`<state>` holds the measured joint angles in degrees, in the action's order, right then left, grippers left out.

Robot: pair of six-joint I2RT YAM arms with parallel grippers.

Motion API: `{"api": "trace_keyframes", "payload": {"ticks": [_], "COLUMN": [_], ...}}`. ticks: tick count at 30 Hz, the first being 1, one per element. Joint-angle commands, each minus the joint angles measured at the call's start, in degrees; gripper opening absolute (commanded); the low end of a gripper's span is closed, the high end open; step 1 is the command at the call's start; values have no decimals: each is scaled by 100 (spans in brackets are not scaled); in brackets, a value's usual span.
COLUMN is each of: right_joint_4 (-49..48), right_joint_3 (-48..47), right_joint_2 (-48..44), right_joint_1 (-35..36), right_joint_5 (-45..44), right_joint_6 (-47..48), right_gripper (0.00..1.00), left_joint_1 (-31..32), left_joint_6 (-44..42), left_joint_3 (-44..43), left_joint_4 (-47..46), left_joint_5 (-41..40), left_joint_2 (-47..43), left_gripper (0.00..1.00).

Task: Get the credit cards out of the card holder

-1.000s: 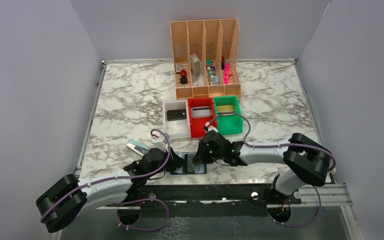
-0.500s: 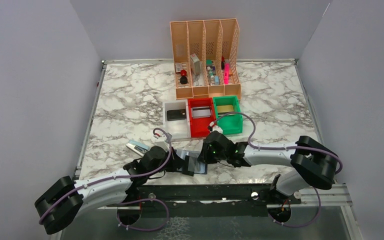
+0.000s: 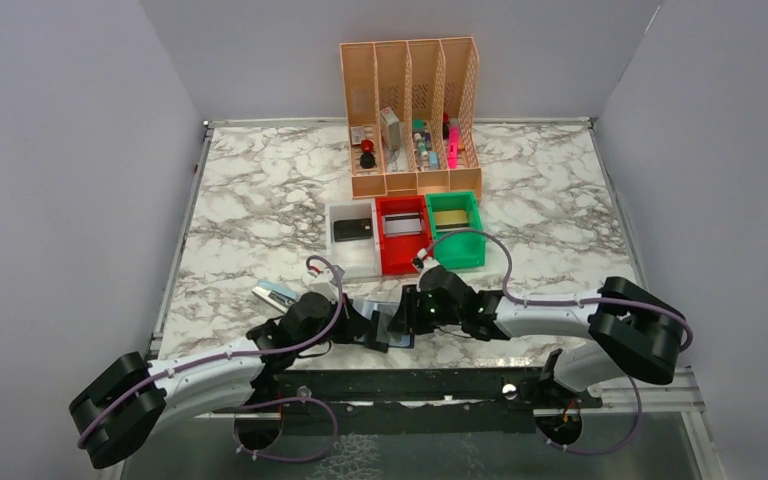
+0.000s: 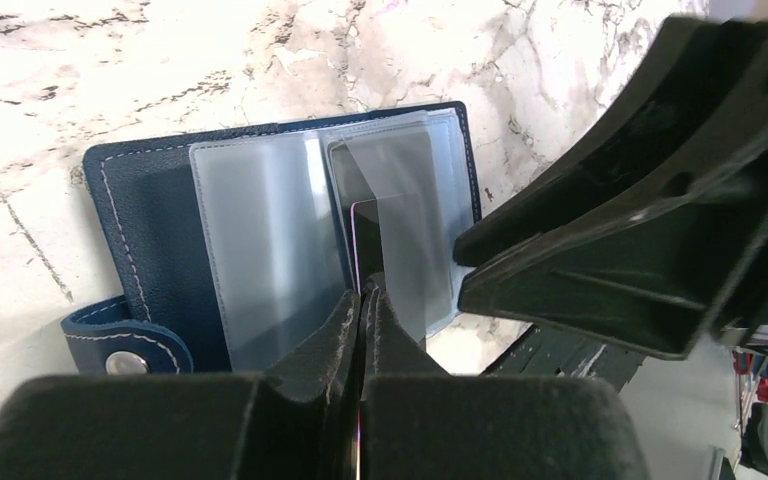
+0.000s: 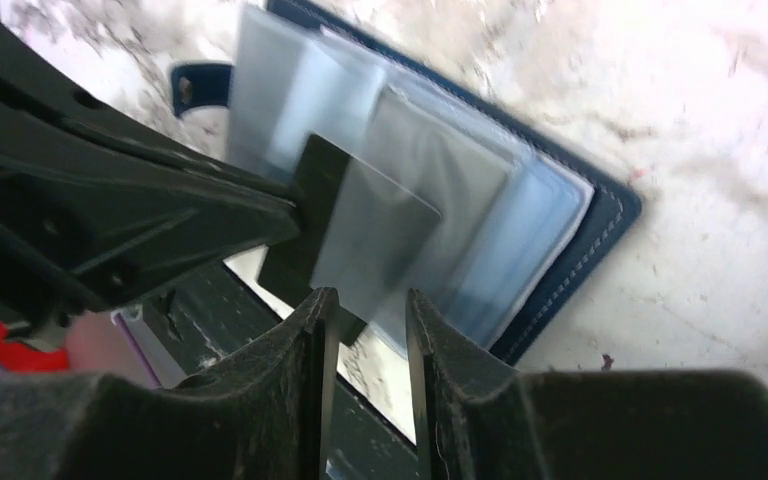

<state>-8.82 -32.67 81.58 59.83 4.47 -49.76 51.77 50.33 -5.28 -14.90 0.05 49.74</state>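
Looking down the left wrist camera, we see the card holder (image 4: pixel 150 220) lying open on the marble table (image 4: pixel 160 60). The top view places it at the table's near edge, between our two tools: at 3 o'clock from the left gripper (image 4: pixel 362 295) and at 9 o'clock from the right gripper (image 5: pixel 365 300), close against both. Our left jaws are clenched flat together on the near edge of a black card (image 5: pixel 305 190), which pokes partly out of a greyish see-through sleeve (image 4: pixel 410 230). In the left wrist view we see that card nearly edge-on, its long axis running 12 to 6 straight down into the pinch. We judge the pull must follow the same line, toward 6, back along the left forearm. Our right jaws stand a little apart, released, with a corner of the sleeve stack reaching toward the gap between them; they grasp nothing that we can see. In the right wrist view the navy panel spreads away toward 2 o'clock while the card slips out toward 8 o'clock. These opposite directions are what the move turns on: the right tool needs to pin the sleeves or the panel while the left draws the card clear. We judge the left arm nearer the card and the right nearer the holder's far panel. If nothing pins the holder, it may slide along with the card.
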Motion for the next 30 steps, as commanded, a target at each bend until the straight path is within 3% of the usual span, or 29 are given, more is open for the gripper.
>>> {"api": "trace_keyframes", "payload": {"ticks": [1, 6, 13, 19, 27, 30], "right_joint_4": [-692, -736, -776, -709, -735, -726], "right_joint_3": [459, 362, 446, 440, 439, 436], "right_joint_2": [155, 543, 681, 731, 776, 770], "right_joint_1": [80, 90, 85, 82, 84, 88], "right_joint_5": [379, 425, 120, 45, 54, 45], "right_joint_6": [-404, -485, -780, -799, -790, -790], "right_gripper": [37, 37, 34, 30, 26, 26], "left_joint_1": [18, 18, 19, 20, 19, 18], "left_joint_6": [-31, -90, -262, -387, -496, -558], "left_joint_3": [-9, 12, -24, -80, -120, -144], "left_joint_4": [175, 130, -103, -277, -422, -444], "left_joint_5": [84, 285, 838, 1149, 1427, 1563], "left_joint_2": [-133, -138, -14, 177, 355, 347], "left_gripper": [0, 0, 10, 11, 11, 7]}}
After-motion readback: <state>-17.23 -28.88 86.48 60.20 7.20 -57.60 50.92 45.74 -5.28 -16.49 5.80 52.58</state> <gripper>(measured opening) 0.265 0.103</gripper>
